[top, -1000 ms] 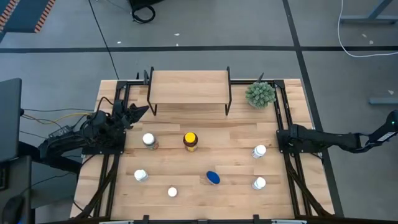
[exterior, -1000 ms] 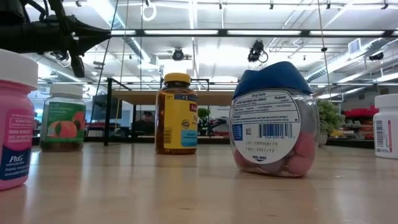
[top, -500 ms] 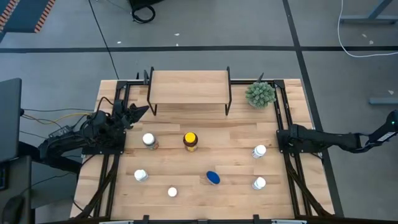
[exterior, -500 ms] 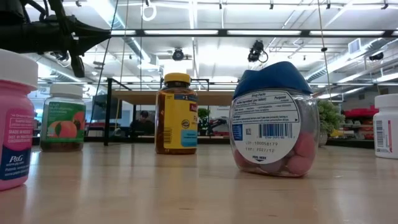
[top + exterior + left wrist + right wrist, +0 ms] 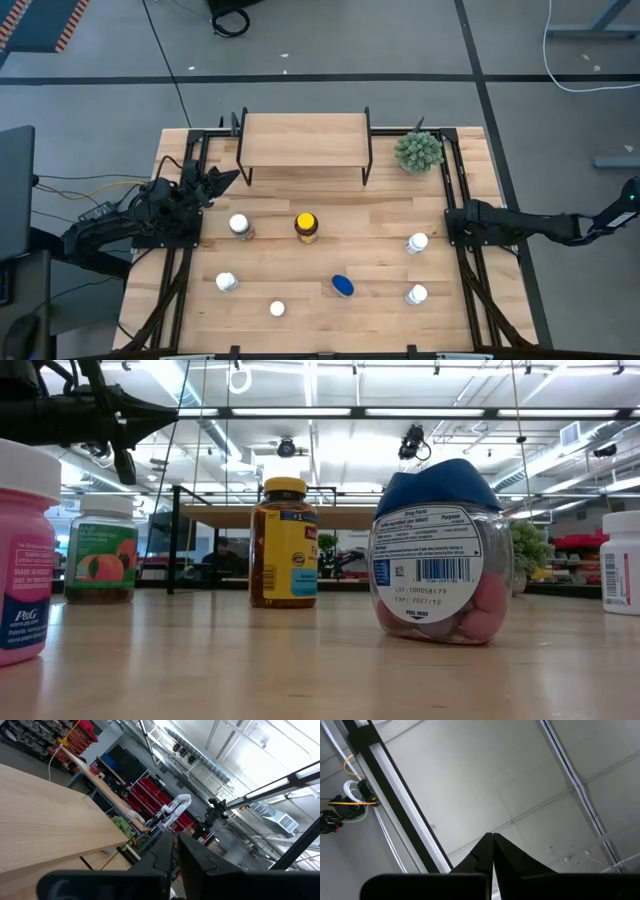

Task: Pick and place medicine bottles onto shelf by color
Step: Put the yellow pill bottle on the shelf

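Your left fingers (image 5: 228, 177) closed, empty, by shelf (image 5: 303, 139) leg. Right fingers (image 5: 450, 222) closed, empty, raised high. Round amber bottle (image 5: 306, 227) mid-surface; squat blue-lidded bottle (image 5: 343, 286) nearer.

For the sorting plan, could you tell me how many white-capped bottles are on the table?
5: behind-left, front-left, front-centre, right, front-right. None appears hidden.

right gripper (image 5: 493, 840) fingers pressed together, pointing up at grey ceiling (image 5: 470, 775), yellow cable (image 5: 349, 765)
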Available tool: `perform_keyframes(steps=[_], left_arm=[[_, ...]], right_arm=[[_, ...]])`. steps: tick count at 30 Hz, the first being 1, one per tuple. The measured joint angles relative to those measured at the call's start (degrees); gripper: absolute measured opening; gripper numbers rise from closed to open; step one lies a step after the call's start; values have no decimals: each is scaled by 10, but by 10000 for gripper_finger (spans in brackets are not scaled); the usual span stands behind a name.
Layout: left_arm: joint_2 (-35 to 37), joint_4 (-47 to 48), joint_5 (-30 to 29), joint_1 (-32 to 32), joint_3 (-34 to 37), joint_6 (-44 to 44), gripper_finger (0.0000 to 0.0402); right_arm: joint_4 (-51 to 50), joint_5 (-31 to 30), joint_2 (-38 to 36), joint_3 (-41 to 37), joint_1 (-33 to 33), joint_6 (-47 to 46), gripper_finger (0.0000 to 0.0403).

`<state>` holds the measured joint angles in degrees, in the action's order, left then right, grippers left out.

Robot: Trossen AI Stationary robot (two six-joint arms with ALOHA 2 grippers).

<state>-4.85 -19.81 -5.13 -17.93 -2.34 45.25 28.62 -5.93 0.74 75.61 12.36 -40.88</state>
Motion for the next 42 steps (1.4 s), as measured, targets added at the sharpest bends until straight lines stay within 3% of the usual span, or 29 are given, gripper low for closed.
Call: perform_keyframes(steps=[9, 14, 22, 27, 30, 33, 36, 42], left_arm=[[0, -3, 5, 1, 0, 6, 34], [0, 4, 42, 2, 0, -40, 28], [0, 5, 46, 2, 0, -52, 38], [0, 32, 104, 2, 0, -101, 39], [0, 40, 126, 2, 0, -101, 39], [0, 34, 138, 2, 0, -105, 39], [0, 34, 152, 2, 0, -119, 37], [0, 34, 159, 7, 0, -134, 40]], right_arm=[[0, 0, 0, 0, 0, 0, 19], [0, 0, 0, 0, 0, 0, 19], [0, 0, 0, 0, 0, 0, 19], [0, 0, 0, 0, 0, 1, 19], [-6, -8, 0, 1, 0, 112, 19], [-111, 31, -1, 4, -3, 269, 19], [-301, 64, 7, 5, -1, 291, 19], [-619, 37, 49, -41, -1, 314, 19]])
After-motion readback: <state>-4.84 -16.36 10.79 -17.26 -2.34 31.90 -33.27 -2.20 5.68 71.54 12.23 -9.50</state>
